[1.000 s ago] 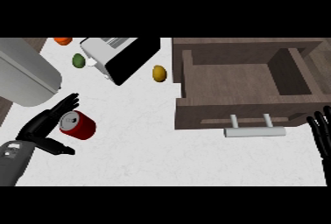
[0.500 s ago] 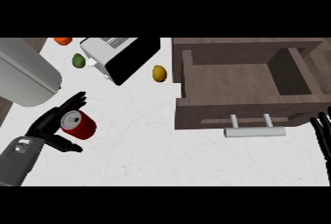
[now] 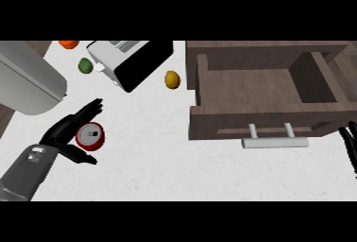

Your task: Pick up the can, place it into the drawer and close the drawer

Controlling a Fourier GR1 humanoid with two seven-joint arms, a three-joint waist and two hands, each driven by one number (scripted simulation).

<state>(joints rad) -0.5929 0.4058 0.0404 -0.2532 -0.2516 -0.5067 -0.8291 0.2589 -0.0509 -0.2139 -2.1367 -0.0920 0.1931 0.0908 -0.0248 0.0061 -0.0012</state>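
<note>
The red can [image 3: 91,136] is bracketed, not yet gripped, by the open left hand [image 3: 64,133]; the drawer [image 3: 268,90] is left open.

Bare counter [image 3: 153,156] between can [image 3: 91,135] and open drawer [image 3: 265,90].

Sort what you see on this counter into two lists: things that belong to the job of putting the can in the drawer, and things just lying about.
Belongs to the job:
can
drawer, open
left hand, beside the can

Just lying about:
toaster
yellow fruit
green fruit
orange fruit
grey cylinder
right hand, moving out of view at the right edge
</note>
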